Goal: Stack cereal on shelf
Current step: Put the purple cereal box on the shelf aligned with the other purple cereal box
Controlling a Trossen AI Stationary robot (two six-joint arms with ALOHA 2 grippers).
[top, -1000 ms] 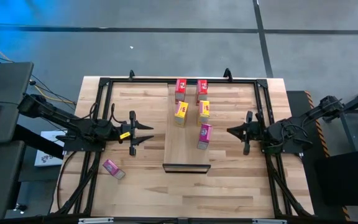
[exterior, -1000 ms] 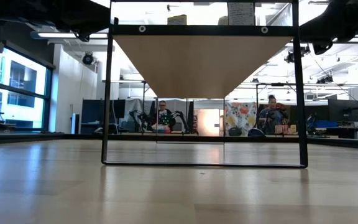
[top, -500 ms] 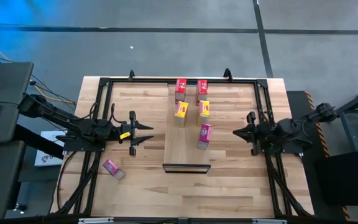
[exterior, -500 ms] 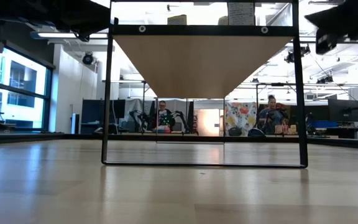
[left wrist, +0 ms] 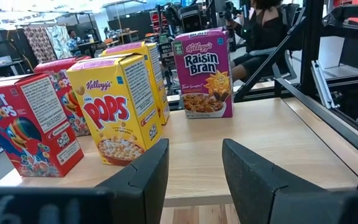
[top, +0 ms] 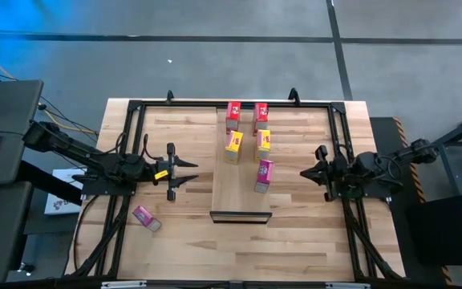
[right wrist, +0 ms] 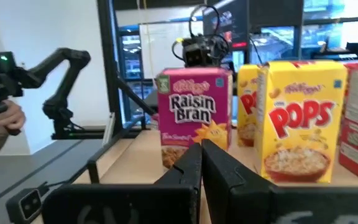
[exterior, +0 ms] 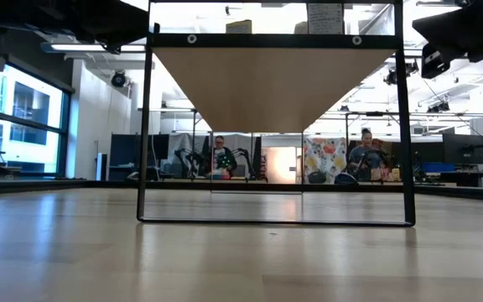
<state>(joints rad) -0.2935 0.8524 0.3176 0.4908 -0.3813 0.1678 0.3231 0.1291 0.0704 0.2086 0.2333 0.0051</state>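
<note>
Cereal: five cardboard boxes upright on shelf point(top: 235, 193); reds point(top: 233, 112) at 12, yellows point(top: 233, 144) middle, pink point(top: 264, 172) nearest 6.
Stray pink point(top: 145, 217): flat on table, 8 o'clock.
Left gripper point(top: 189, 172): fingers parted, empty.
Right gripper point(top: 303, 172): fingers pressed together, empty.

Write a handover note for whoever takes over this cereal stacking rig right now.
Left gripper: open, empty, left of the shelf.
Right gripper: shut, empty, right of the shelf.
On the shelf, upright: two red boxes at the far end, two yellow boxes in front of them, one pink Raisin Bran box on the right side.
Second pink box lies on the table near the left arm.
Done: five boxes placed.
Left: get the last pink box onto the shelf, probably beside the other pink one.
</note>
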